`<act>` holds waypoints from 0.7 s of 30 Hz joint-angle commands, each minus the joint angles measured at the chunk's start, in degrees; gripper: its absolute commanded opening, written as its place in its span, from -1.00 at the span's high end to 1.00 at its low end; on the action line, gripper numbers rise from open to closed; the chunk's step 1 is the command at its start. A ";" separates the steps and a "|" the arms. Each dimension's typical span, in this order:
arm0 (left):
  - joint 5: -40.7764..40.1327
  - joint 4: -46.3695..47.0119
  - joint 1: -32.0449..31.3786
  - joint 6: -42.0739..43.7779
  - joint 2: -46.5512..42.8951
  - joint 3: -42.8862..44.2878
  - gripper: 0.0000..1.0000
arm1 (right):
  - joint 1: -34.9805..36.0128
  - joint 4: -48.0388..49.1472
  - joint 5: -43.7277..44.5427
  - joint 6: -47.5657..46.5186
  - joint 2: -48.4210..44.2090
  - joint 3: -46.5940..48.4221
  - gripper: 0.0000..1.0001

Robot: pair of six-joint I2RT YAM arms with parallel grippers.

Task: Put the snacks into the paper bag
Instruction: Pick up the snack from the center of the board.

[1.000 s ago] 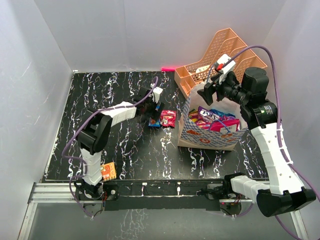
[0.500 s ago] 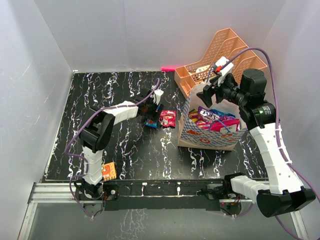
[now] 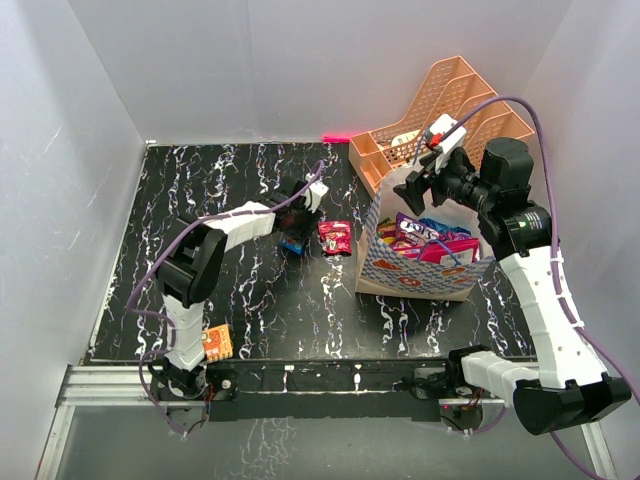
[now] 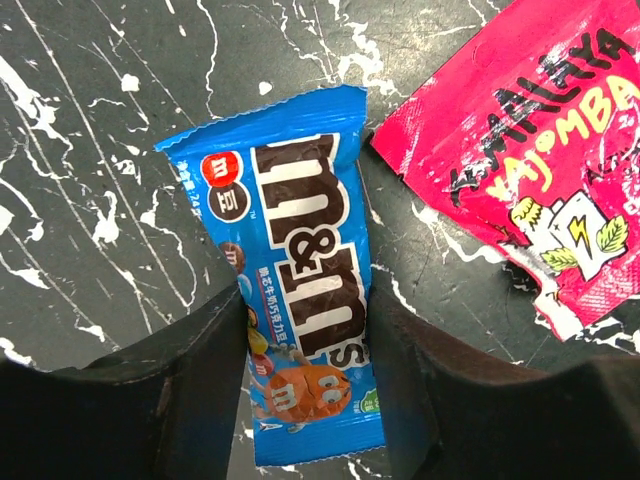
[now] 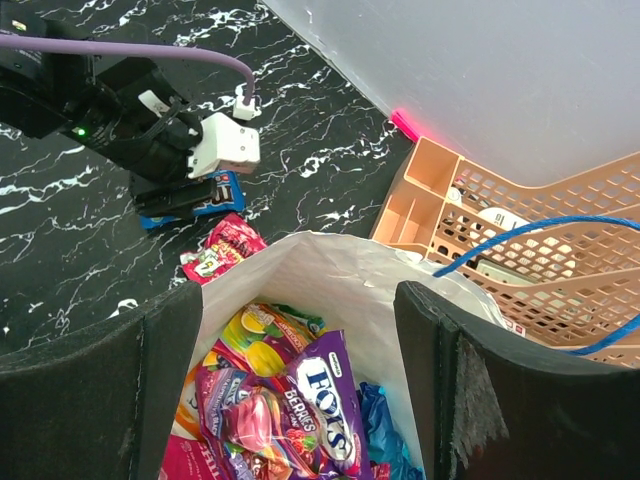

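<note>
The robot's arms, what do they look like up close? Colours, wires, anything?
Both the left arm and right arm have white shells with black joints and bases. A purple cable loops along each. The fingers are broad, matte black.

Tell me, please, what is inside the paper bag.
The paper bag holds snacks: a purple Fox's Berries packet on top, a yellow-green packet and a pink packet. Anything beneath them is covered.

Blue M&M's packet [image 4: 300, 300] and pink-red packet [image 4: 520, 170] flat, side by side; upright cream paper bag [image 3: 415, 275] with colourful snacks [image 5: 320, 400] inside.
</note>
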 commanded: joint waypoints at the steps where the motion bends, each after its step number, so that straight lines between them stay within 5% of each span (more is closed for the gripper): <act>1: -0.91 -0.88 -0.10 3.52 -6.84 -1.39 0.10 | 0.00 1.00 0.75 -0.92 -0.67 0.51 -0.61; 12: 1.29 1.09 1.32 8.03 -19.15 -5.32 0.20 | 0.15 0.48 -1.46 0.85 1.04 4.12 -0.62; 21: 12.58 -1.85 2.12 11.32 -32.93 -6.82 0.20 | 1.42 4.15 -10.00 10.18 9.73 13.53 -0.60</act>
